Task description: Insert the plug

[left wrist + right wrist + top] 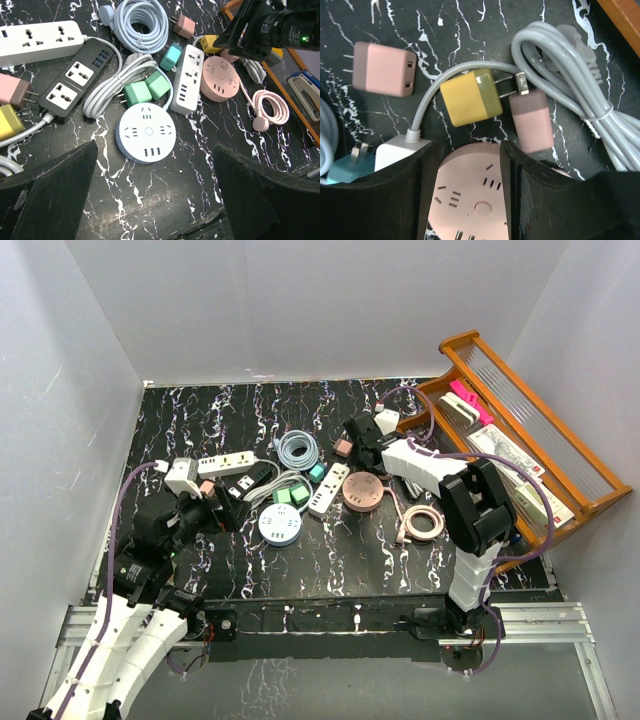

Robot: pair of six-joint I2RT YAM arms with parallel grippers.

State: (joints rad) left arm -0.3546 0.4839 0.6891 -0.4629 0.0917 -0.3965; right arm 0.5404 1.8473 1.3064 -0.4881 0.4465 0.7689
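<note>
Two tools, both released and holding nothing. My left tool (155, 165) hangs spread over the bench (200, 165), just short of the white round socket (146, 132). My right tool (467, 147) hovers with its jaws apart above the pink round socket (470, 200). Just beyond it lies the yellow plug (470, 97), which I judge to be the one to insert. It is on its side, prongs pointing right and meeting a pink plug (532, 122), with a grey cord (560, 70) bundled beside that. I expect it to be light, rigid and smooth, so it may skid or twist. I would pinch its flat body faces, clear of the prongs.
</note>
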